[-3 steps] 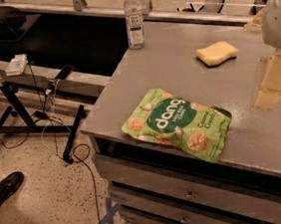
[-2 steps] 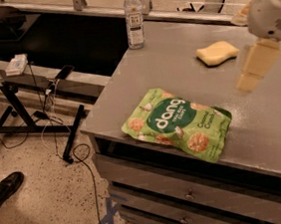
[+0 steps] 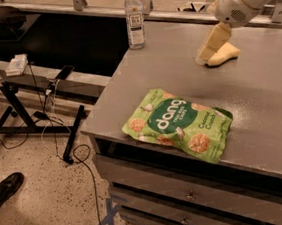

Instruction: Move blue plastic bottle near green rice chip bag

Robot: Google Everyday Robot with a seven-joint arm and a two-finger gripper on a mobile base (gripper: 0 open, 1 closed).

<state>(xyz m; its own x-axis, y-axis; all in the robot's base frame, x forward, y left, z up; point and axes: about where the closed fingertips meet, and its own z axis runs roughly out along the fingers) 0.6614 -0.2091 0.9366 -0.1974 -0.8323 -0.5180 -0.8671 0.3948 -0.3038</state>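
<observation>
The bottle (image 3: 134,17) stands upright at the far left corner of the table (image 3: 265,96), near the top of the frame just left of centre. It has a white cap and a dark label, and nothing is touching it. The green chip bag (image 3: 178,124) lies flat at the table's near edge, in the middle of the frame, well apart from the bottle.

The robot's arm reaches in from the upper right, and its tool (image 3: 206,52) points down and to the left, well above the table. It is moving above the table, in front of a yellow sponge (image 3: 226,52) in view, well to the right of the bottle. The tool is wide open.

On the speckled floor at lower left are a dark shoe (image 3: 3,190) and a blue tape cross (image 3: 111,215).
</observation>
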